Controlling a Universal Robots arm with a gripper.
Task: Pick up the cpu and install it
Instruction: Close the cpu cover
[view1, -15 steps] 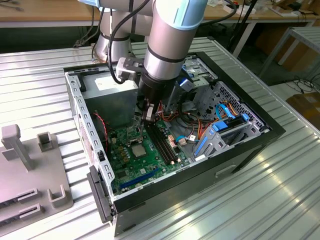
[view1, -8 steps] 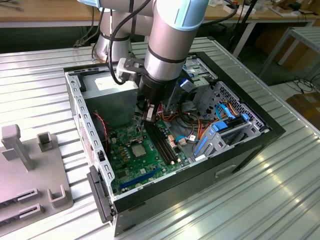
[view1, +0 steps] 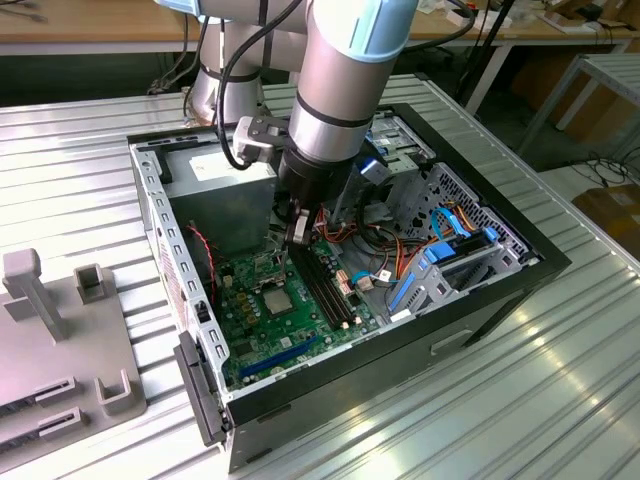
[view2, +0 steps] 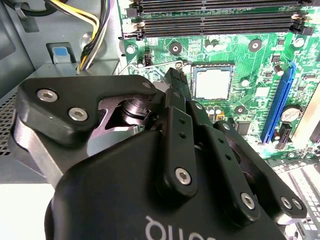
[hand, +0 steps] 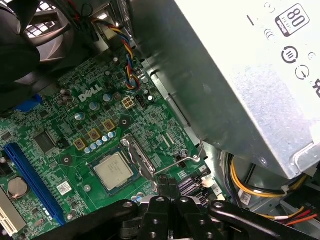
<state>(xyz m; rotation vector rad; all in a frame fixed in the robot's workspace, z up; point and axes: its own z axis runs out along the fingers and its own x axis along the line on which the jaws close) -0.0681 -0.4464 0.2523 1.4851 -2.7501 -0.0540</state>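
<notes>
The cpu (hand: 114, 171), a small square chip with a silvery-grey top, lies flat in its socket on the green motherboard (hand: 75, 125) inside the open computer case (view1: 480, 300). It is also seen in the second wrist view, cpu (view2: 212, 82), and in the exterior view, cpu (view1: 277, 298). My gripper (hand: 168, 181) hangs low over the board just beside the socket, near the thin metal lever (hand: 180, 159). Its black fingers are shut together with nothing between them. In the exterior view the gripper (view1: 297, 236) sits a little behind the socket.
The silver power supply (hand: 250, 75) stands close beside the gripper. Black memory slots (view2: 215, 20), a blue expansion slot (view2: 280, 100) and bundled cables (view1: 400, 260) surround the socket. A grey fixture (view1: 60, 340) rests on the table at the exterior view's left.
</notes>
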